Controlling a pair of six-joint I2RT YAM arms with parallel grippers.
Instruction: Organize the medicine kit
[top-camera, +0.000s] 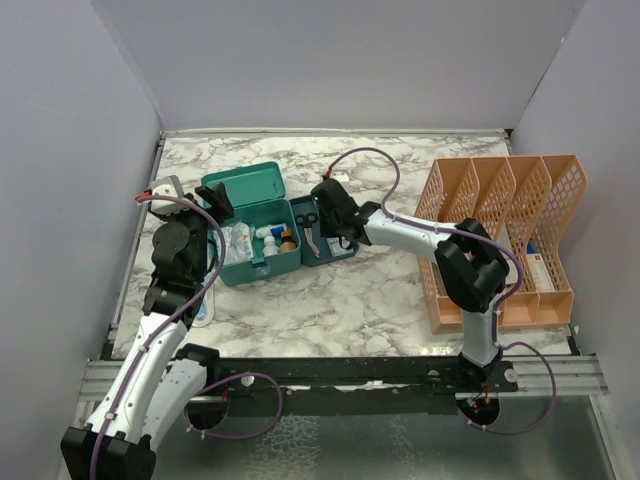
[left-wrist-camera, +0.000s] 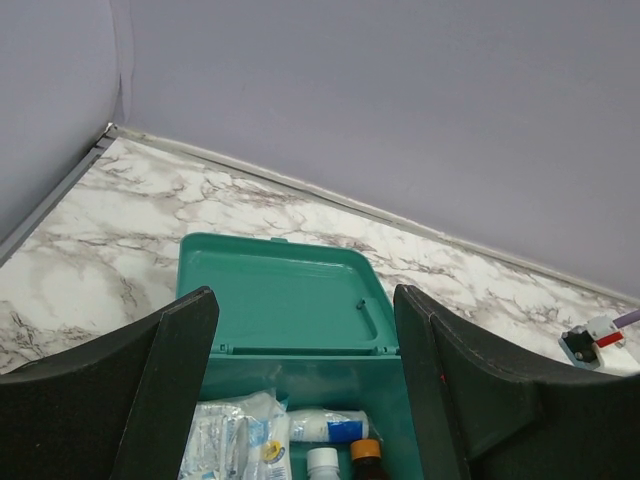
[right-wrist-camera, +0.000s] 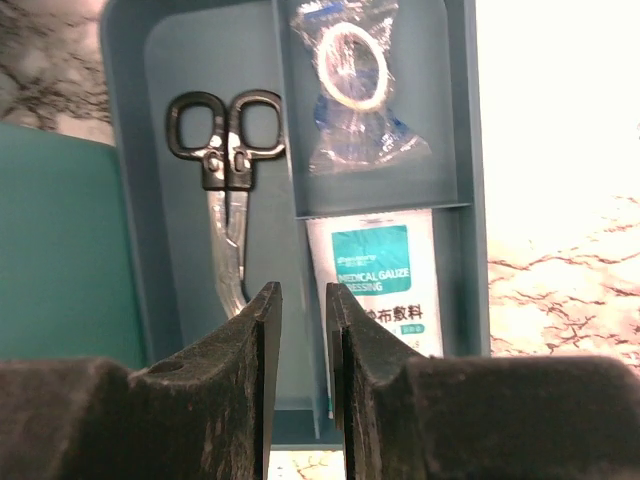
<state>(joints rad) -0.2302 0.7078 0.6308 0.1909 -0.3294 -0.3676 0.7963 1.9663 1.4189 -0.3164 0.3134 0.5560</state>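
The teal medicine kit (top-camera: 250, 266) lies open at the table's left, its lid (left-wrist-camera: 275, 295) folded back flat. Inside it are plastic-wrapped packs (left-wrist-camera: 225, 440), a white tube (left-wrist-camera: 325, 425), a white-capped bottle (left-wrist-camera: 322, 462) and an orange-capped brown bottle (left-wrist-camera: 366, 452). My left gripper (left-wrist-camera: 305, 295) hangs wide open above the box, holding nothing. The divided insert tray (right-wrist-camera: 165, 280) sits beside the box on the right, holding scissors (right-wrist-camera: 225, 190), a wrapped tape roll (right-wrist-camera: 350, 80) and a gauze pack (right-wrist-camera: 385, 285). My right gripper (right-wrist-camera: 298, 295) hovers over the tray's divider, jaws a narrow gap apart, nothing between them.
An orange mesh file rack (top-camera: 500, 240) stands at the right, with a white box (top-camera: 540, 265) in one slot. Grey walls close in the table at the back and both sides. Bare marble (top-camera: 340, 310) lies in front of the kit.
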